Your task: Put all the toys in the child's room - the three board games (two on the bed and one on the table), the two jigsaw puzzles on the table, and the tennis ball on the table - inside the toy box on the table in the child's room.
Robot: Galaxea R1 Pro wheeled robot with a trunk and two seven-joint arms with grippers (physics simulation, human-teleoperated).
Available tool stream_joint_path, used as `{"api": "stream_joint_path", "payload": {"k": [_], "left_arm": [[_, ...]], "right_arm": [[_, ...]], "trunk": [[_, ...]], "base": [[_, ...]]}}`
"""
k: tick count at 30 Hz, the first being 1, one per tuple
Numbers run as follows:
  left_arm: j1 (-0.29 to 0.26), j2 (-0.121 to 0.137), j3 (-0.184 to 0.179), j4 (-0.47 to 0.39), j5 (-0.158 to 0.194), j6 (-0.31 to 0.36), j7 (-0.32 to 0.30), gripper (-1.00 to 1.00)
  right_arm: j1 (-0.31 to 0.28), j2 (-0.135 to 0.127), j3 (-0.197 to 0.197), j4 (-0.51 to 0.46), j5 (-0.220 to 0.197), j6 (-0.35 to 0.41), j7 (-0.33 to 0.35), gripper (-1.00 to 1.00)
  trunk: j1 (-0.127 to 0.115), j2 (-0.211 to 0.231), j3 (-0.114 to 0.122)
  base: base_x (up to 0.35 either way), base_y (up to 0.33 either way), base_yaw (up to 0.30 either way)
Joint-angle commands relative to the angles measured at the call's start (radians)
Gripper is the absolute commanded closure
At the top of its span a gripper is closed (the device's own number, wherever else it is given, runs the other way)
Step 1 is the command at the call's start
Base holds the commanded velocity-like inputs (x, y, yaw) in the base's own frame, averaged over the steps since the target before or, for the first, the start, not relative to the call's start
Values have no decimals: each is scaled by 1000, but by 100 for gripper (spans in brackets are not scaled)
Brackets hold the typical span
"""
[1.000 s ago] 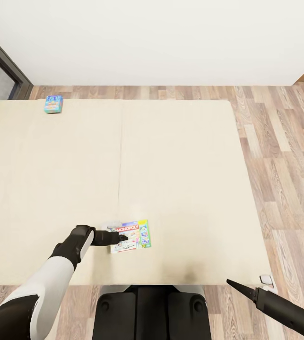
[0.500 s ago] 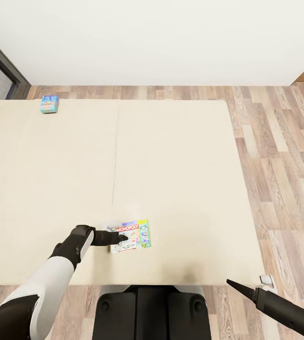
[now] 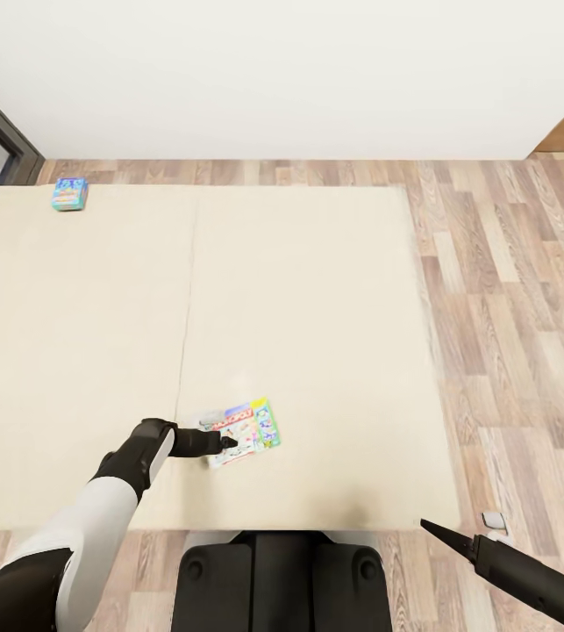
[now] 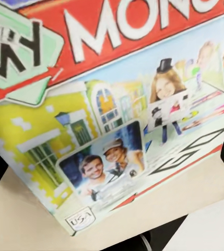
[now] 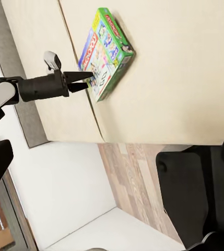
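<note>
Monopoly box (image 3: 245,427) newly tilted, left end effector (image 3: 226,441) open

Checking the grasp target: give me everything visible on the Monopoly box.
The Monopoly box is a flat printed rectangular carton: red logo band, cartoon houses, children's photos, a green side edge. It sits on the beige bed near its front edge, skewed to that edge and, in the right wrist view, one end looks raised. The left gripper is open at its near-left end, one finger above and one below. Nothing else touches it.
</note>
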Motion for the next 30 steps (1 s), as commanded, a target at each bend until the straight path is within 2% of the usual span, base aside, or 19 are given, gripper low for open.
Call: {"api": "stream_joint_path", "payload": {"k": [1,11,30], "left_arm": [[0,-1,8,-2,-9,6,-8,-100],[0,-1,9,-2,-9,6,-8,-100],[0,0,10,-2,-9,5,-8,-100]], "right_arm": [[0,0,0,0,-3,8,2,-100],[0,1,1,0,-2,8,2,-100],[0,2,0,1,-3,7,4,-100]], "trunk": [[1,-2,-1],[1,-2,4],[1,-2,4]], "base": [[0,-269,-79],[0,-226,-74],[0,-13,-2]]}}
